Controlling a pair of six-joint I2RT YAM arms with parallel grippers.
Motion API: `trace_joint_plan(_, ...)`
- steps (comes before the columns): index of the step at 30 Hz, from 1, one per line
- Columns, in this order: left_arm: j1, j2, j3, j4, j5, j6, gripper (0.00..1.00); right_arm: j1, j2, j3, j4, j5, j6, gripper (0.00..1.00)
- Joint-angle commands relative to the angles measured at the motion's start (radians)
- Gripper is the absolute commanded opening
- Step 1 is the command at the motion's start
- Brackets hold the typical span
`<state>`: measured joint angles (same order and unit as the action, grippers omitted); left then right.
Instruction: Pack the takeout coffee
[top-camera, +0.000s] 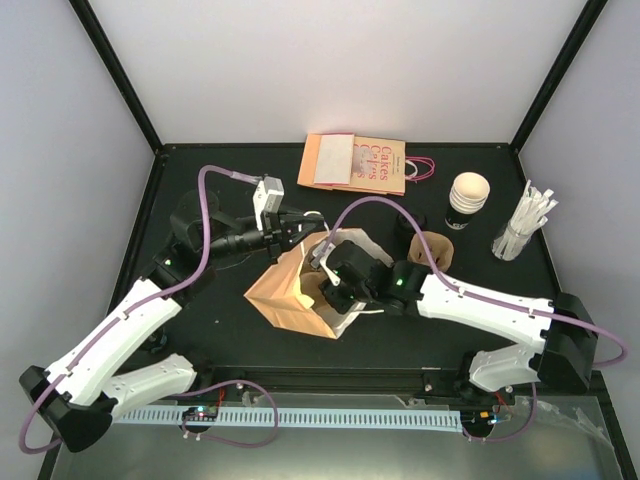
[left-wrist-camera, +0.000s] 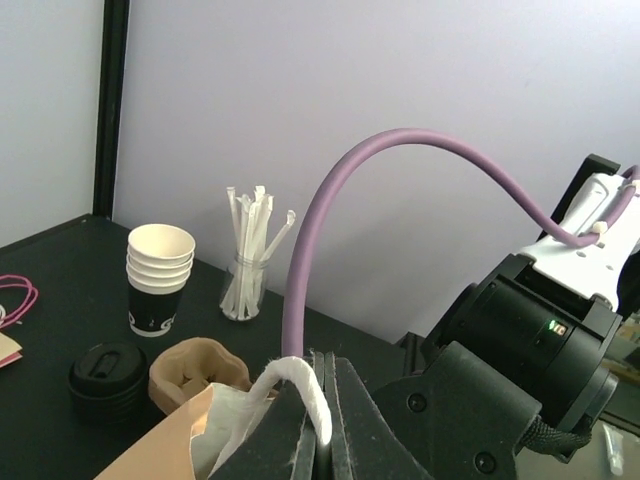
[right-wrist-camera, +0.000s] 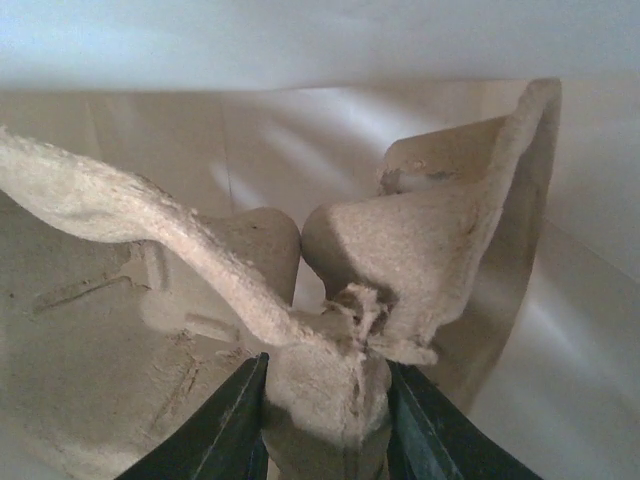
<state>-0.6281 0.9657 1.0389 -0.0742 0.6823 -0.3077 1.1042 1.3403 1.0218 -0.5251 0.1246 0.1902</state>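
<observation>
The takeout coffee shows as a stack of black paper cups (top-camera: 468, 200) (left-wrist-camera: 160, 278), cream inside and without a lid, at the back right. Black lids (left-wrist-camera: 107, 378) sit beside them. A brown paper bag (top-camera: 285, 290) stands open mid-table. My left gripper (top-camera: 290, 237) (left-wrist-camera: 322, 400) is shut on the bag's white handle (left-wrist-camera: 290, 378), holding it up. My right gripper (top-camera: 338, 288) (right-wrist-camera: 325, 375) reaches into the bag. It is shut on a brown moulded-pulp cup carrier (right-wrist-camera: 400, 250), and only the bag's pale inner walls show around it.
A second pulp carrier (top-camera: 436, 250) (left-wrist-camera: 195, 370) lies right of the bag. A glass of white wrapped straws (top-camera: 520, 228) (left-wrist-camera: 248, 265) stands at the far right. Flat paper bags (top-camera: 355, 163) lie at the back. Purple cables arc over both arms.
</observation>
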Motion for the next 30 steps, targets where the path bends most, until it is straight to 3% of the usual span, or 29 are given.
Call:
trace_joint_plan(1,0.000,0.004,0.012,0.138,0.038,-0.056,0.01,0.003,-0.022,0.072,-0.206,0.046,0.035,0.33)
trace_joint_plan(8,-0.001,0.029,0.012,0.246,0.082,-0.150,0.02,0.002,-0.019,0.210,-0.449,0.029,0.078,0.33)
trace_joint_plan(12,0.002,0.024,0.014,0.222,0.050,-0.167,0.02,0.001,0.023,0.266,-0.575,0.036,0.090,0.35)
trace_joint_plan(23,0.067,-0.036,-0.030,0.019,-0.141,-0.122,0.02,-0.004,0.156,0.269,-0.554,0.017,0.060,0.35)
trace_joint_plan(30,0.106,-0.102,-0.043,-0.111,-0.243,-0.027,0.24,-0.021,0.280,0.334,-0.515,-0.024,0.015,0.35)
